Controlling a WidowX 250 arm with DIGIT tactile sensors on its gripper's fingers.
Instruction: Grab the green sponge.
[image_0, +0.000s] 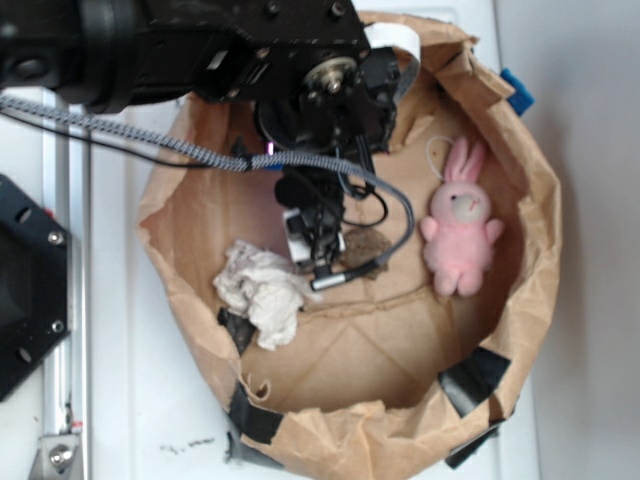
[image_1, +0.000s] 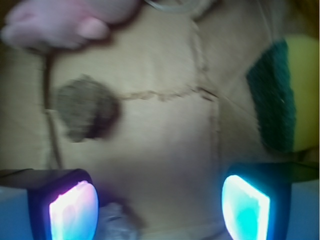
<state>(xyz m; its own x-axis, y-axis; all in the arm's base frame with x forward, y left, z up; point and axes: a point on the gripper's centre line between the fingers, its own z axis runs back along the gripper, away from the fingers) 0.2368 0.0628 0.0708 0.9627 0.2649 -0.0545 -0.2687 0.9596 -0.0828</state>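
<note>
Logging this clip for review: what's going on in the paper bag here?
The robot's gripper hangs open inside the brown paper bag, holding nothing. The green sponge lies off to one side of the fingers, not between them. A pink bunny and a crumpled white paper wad also lie in the bag.

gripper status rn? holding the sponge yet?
Gripper: open, holding nothing; bare paper bag floor between the fingers. Green sponge lies off to one side, not touched.
</note>
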